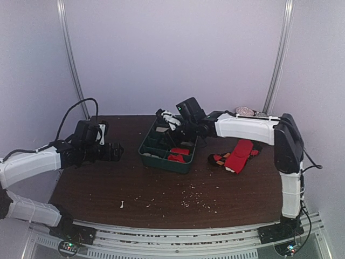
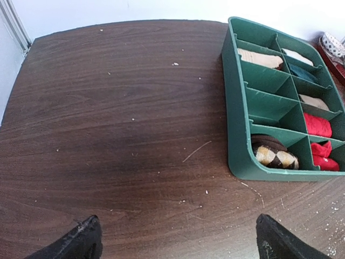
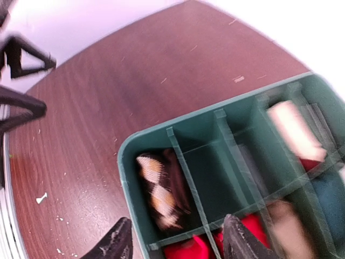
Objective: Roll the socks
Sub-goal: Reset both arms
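Spanning the whole scene is one dark wooden table (image 1: 161, 194), with two arms reaching over it. The left gripper (image 2: 175, 237) hovers above bare wood well left of the tray, its fingers as far apart as they go and nothing between them. The right gripper (image 3: 178, 243) hangs over the single green divided tray (image 2: 237, 135), jaws partly spread and empty, just above the corner compartment.

That corner holds the one brown argyle roll (image 3: 161, 197), tucked against the tray wall. Two red bundles (image 2: 317, 125) fill neighbouring compartments beside it; their cuffs are hidden. The left wrist view shows four more bundles further back: two cream, one white, one teal. One loose pair (image 1: 237, 155), plain red over a dark sock, lies flat on the table just right of the tray.

Judging by this, the step in hand is the stowing end of the job, with one loose pair still to be rolled and slotted. The next move calls for lifting the right arm straight up, clear of the thin dividers, so a fingertip does not snag the argyle roll and drag it out.

Smallest of all, pale crumbs are scattered along the near table edge, too many to count
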